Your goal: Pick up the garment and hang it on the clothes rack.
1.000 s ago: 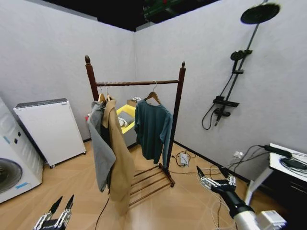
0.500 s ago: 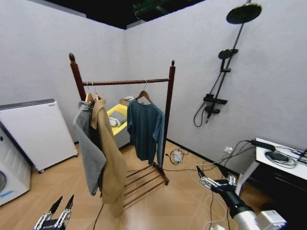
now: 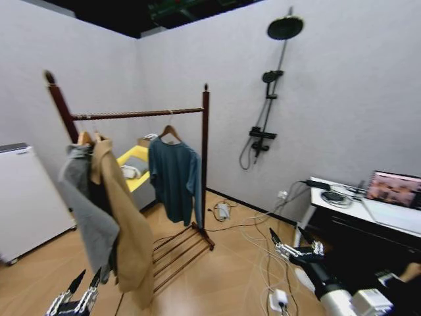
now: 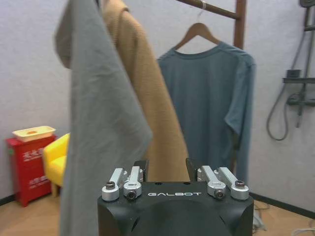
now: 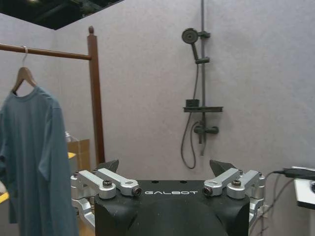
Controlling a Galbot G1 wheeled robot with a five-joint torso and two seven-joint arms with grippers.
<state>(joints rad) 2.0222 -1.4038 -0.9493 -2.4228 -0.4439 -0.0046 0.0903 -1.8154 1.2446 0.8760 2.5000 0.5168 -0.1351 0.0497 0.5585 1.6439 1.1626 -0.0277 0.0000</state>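
Note:
The garment (image 3: 172, 179), a dark teal long-sleeved top on a light wooden hanger, hangs from the bar of the clothes rack (image 3: 204, 138) beside its right post. It shows as well in the left wrist view as the garment (image 4: 206, 103) and in the right wrist view as the garment (image 5: 29, 147). My left gripper (image 3: 85, 280) is held low at the bottom left, open and empty, well short of the rack. The right gripper (image 3: 288, 236) is held low at the right, open wide and empty.
A tan coat (image 3: 125, 224) and a grey hoodie (image 3: 82, 210) hang at the rack's left end. A yellow chair (image 3: 130, 172) stands behind the rack, a white appliance (image 3: 20, 197) at left. Cables (image 3: 260, 237) lie on the floor. A desk (image 3: 368, 210) with a laptop stands at right, a shower (image 3: 284, 27) on the wall.
The camera has turned right, so the whole scene slid left and the desk with the laptop came into view. Both arms hold the same pose, grippers open.

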